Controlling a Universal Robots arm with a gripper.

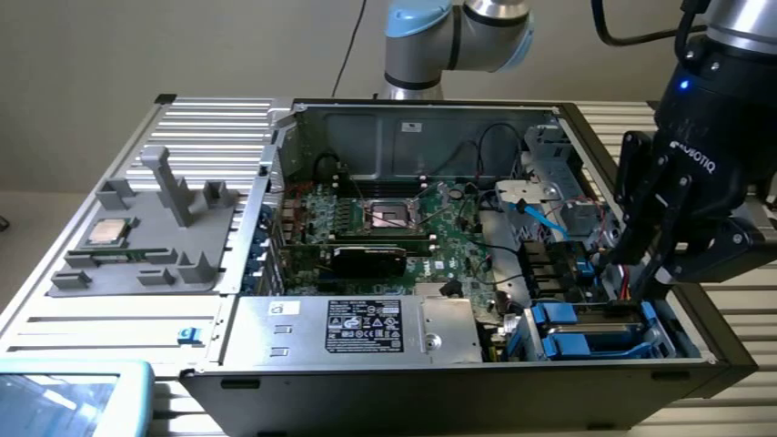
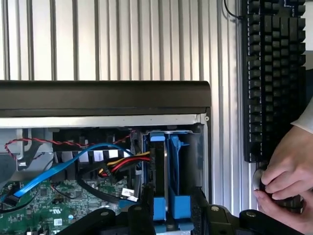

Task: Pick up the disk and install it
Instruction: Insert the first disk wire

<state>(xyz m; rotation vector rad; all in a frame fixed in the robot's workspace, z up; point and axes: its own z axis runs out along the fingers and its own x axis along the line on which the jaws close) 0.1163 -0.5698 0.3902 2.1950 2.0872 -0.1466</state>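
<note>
Disk (image 2: 160,169): we see it on edge in the computer case (image 2: 105,98) bay, long axis apparently running into the bay.
Gripper (image 2: 166,208): fingers straddling the disk's blue bracket; grasp, we cannot tell.
Wrist view: a person's hand (image 2: 288,176) beside the keyboard (image 2: 274,73).

Surface: you have a ribbed metal table (image 1: 73,305).
Centre: the open computer case (image 1: 486,382) lies on it.
Exterior view's left: a grey fixture tray (image 1: 152,246).
Beside the case: a black keyboard (image 2: 274,73), with a person's hand (image 2: 288,176) on it.

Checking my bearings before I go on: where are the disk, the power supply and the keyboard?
disk (image 2: 157,169): wrist view, its dark edge between the blue bracket rails in the bay.
power supply (image 1: 352,330): exterior view, its black label.
keyboard (image 2: 274,73): wrist view, its black keys.
</note>
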